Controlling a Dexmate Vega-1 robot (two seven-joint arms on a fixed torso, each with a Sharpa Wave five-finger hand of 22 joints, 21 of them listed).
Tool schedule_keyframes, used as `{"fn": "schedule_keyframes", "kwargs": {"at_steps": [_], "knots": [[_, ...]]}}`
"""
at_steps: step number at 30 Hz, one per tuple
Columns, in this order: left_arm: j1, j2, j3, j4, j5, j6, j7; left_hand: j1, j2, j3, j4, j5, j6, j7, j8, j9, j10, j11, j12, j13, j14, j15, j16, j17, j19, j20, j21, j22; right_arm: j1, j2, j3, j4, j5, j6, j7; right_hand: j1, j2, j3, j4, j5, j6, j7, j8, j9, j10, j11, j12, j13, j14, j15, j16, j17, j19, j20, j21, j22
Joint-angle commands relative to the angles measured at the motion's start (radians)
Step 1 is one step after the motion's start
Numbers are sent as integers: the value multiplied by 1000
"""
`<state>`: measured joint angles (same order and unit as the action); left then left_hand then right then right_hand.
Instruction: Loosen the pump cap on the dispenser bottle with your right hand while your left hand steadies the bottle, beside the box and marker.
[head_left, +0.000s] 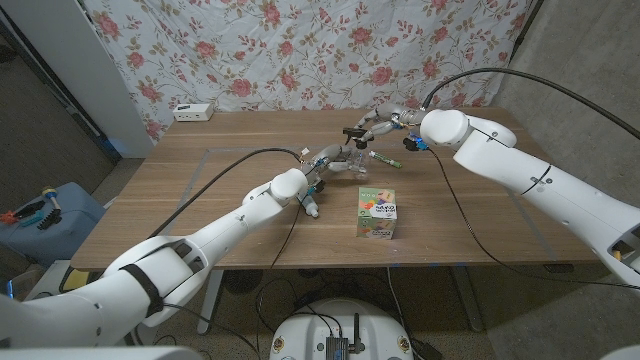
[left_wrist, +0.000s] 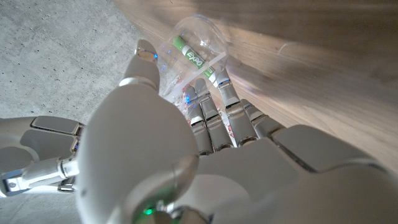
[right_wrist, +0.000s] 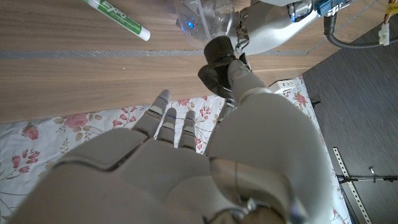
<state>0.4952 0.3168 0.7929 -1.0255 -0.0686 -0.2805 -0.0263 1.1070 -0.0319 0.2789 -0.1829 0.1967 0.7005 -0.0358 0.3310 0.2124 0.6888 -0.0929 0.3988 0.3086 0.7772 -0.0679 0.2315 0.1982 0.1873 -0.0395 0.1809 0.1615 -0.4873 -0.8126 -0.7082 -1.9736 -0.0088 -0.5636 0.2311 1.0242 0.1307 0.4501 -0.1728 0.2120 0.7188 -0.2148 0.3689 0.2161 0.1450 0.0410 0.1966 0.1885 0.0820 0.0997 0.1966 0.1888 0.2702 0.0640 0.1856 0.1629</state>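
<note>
At mid-bench, the left hand (head_left: 322, 166) grips the clear dispenser bottle (left_wrist: 196, 46) while the right hand (head_left: 375, 127) is closing around its black pump cap (right_wrist: 219, 51). The bottle (thin, slick plastic, probably light) looks best held by its body; the marker (head_left: 384, 159) and box (head_left: 378, 212) sit nearby.

Even, moderately bright overhead light on the tabletop (head_left: 200, 190), with soft shadows; both wrist views show blurred near hand casings, glare on the clear bottle (left_wrist: 199, 46) just beyond the fingers (left_wrist: 208, 118), and bowed edges.
</note>
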Motion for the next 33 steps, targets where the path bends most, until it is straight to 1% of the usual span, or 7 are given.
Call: {"fn": "schedule_keyframes", "kwargs": {"at_steps": [1,5,15,23,33], "knots": [[1,-4,3,0,-1,4,2,-4,121,49,40,6,64,-3,3,4,55,-46,0,125,27,-99,0,1,4,-99,0,2,-3,0,11,24,30,29,5,12,21,13,1,12,25,-8,8,3,4,-10,5,2,-2,-6,7,2,5,-10,0,3],[2,-2,3,-3,0,5,3,-5,122,51,39,7,66,-4,4,4,55,-46,-1,126,27,-98,-1,1,4,-99,0,2,-3,-3,15,29,39,33,7,19,29,17,1,16,34,-8,9,3,6,-17,5,2,-1,-9,7,2,4,-13,0,3],[3,0,3,-8,2,4,6,-8,124,54,40,7,67,-3,5,4,57,-45,-2,129,27,-98,-2,2,4,-98,1,2,-8,-9,25,32,54,38,2,25,34,19,3,20,57,-7,13,3,13,-16,6,2,2,-13,9,3,5,-14,1,3],[4,0,4,-8,2,3,4,-8,125,56,38,8,68,-4,5,4,56,-44,-4,132,29,-98,-2,2,4,-99,1,2,10,-20,18,25,53,30,28,29,46,22,10,24,101,-6,24,5,22,-26,7,2,1,-21,10,5,2,-19,1,3],[12,6,3,-25,4,11,10,-11,126,58,39,8,69,-3,5,4,58,-43,-5,135,30,-98,-2,3,4,-99,0,2,31,-31,11,16,57,29,67,38,55,30,10,30,116,-8,26,5,19,-30,4,2,-9,-24,9,7,-8,-19,-2,3]]}}
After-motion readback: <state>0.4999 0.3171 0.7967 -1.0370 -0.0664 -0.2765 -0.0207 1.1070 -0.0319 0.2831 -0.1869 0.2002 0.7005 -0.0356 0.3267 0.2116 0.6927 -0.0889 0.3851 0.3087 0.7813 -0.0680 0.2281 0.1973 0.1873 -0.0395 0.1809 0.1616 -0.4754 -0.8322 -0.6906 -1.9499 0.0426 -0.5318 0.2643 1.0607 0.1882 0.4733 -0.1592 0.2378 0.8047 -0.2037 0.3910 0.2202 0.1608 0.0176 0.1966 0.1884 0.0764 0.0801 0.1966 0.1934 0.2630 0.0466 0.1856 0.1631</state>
